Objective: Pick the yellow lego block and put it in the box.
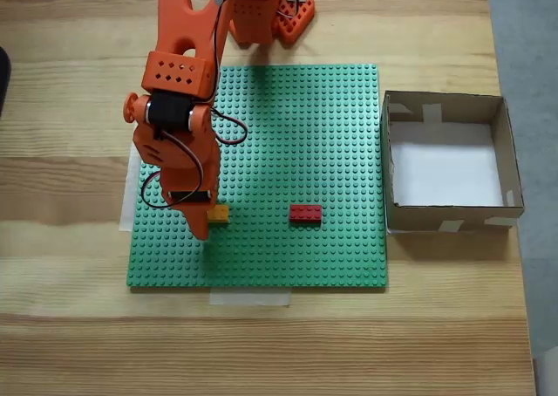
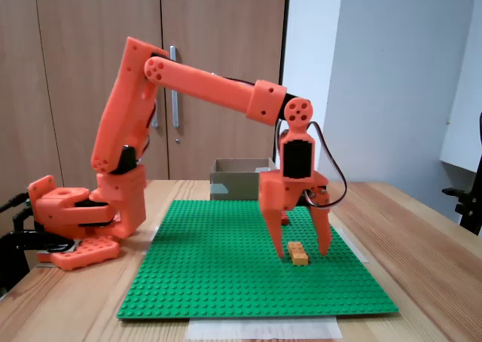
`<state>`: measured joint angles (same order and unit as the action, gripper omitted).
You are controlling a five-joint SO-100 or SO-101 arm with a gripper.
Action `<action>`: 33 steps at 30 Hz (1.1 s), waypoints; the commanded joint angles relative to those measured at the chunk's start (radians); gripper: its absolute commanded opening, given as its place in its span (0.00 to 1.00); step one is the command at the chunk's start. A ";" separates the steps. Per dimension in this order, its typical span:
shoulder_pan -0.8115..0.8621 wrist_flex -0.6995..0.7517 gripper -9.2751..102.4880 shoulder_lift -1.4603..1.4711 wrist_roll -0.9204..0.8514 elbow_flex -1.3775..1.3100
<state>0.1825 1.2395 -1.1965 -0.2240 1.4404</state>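
Note:
The yellow lego block (image 2: 298, 254) lies flat on the green baseplate (image 2: 226, 282). My orange gripper (image 2: 301, 250) points straight down over it, open, with one finger on each side of the block and the tips close to the plate. Seen from above, the yellow lego block (image 1: 219, 213) peeks out to the right of the gripper (image 1: 207, 220), which hides part of it. The box (image 1: 449, 165), brown cardboard with a white bottom, stands off the plate's right edge and has nothing in it; from the side, the box (image 2: 241, 178) sits behind the arm.
A red brick (image 1: 305, 213) lies on the baseplate (image 1: 331, 134), to the right of the yellow one and between it and the box. The arm's base (image 2: 75, 221) is mounted on the wooden table (image 1: 261, 344) at the plate's far side.

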 commanded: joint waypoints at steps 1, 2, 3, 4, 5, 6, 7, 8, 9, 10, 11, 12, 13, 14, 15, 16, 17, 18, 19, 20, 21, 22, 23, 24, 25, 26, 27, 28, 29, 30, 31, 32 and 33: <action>-0.005 -0.015 0.35 -0.005 -0.011 0.000; -0.006 -0.017 0.35 -0.005 -0.014 0.000; -0.006 -0.017 0.35 -0.005 -0.014 0.000; -0.008 -0.017 0.35 -0.005 -0.014 0.000; -0.009 -0.018 0.35 -0.005 -0.014 0.000; -0.011 -0.018 0.35 -0.005 -0.014 0.000; -0.012 -0.018 0.35 -0.005 -0.014 0.000; -0.012 -0.018 0.35 -0.005 -0.014 0.000; -0.012 -0.017 0.35 -0.005 -0.014 0.000; -0.012 -0.017 0.35 -0.005 -0.014 0.000; -0.014 -0.017 0.35 -0.005 -0.012 0.000; -0.014 -0.015 0.35 -0.005 -0.012 0.000; -0.014 -0.015 0.35 -0.005 -0.012 0.000; -0.014 -0.015 0.35 -0.005 -0.012 0.000; -0.014 -0.015 0.35 -0.005 -0.014 -0.002; -0.014 -0.014 0.35 -0.005 -0.014 -0.002; -0.014 -0.012 0.35 -0.005 -0.012 -0.003; -0.014 -0.011 0.35 -0.005 -0.014 -0.003; -0.014 -0.008 0.35 -0.005 -0.014 -0.003; -0.014 -0.003 0.35 -0.005 -0.015 -0.003; -0.014 0.002 0.35 -0.005 -0.014 -0.005; -0.014 0.006 0.35 -0.005 -0.012 -0.005; -0.014 0.018 0.36 -0.005 -0.009 -0.009; -0.012 0.034 0.36 -0.005 -0.008 -0.012; -0.012 0.048 0.36 -0.005 -0.008 -0.015; -0.011 0.057 0.36 -0.005 -0.006 -0.020; -0.009 0.064 0.36 -0.005 -0.005 -0.023; -0.009 0.069 0.36 -0.005 -0.006 -0.025; -0.009 0.074 0.37 -0.005 -0.006 -0.025; -0.009 0.080 0.37 -0.005 -0.006 -0.026; -0.009 0.084 0.37 -0.005 -0.011 -0.028; -0.009 0.087 0.37 -0.005 -0.012 -0.028; -0.009 0.089 0.37 -0.005 -0.018 -0.028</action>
<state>0.1703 1.3223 -1.1965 -0.2362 1.4481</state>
